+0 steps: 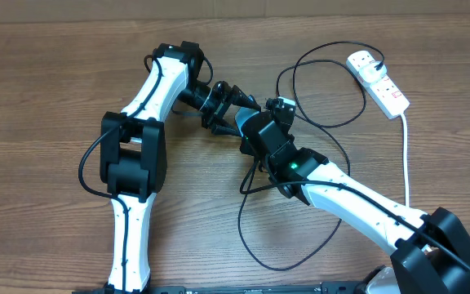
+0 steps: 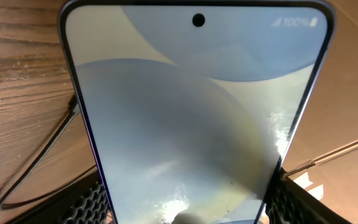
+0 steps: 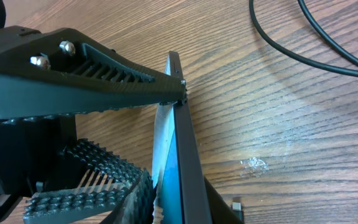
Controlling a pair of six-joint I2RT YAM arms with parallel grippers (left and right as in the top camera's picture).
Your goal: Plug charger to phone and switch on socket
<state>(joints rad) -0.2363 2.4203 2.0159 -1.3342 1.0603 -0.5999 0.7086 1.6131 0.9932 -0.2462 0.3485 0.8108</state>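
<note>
Where the charger [image 3: 291, 53] loops, the table [image 1: 55, 82] looks wooden.

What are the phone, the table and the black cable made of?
The phone: glossy glass front, judging by glare, in a dark, possibly metal frame. The table: wood or wood-look laminate, matte, visible grain. The cable: black rubbery or plastic sheath, smooth, bending in loose curves.
</note>
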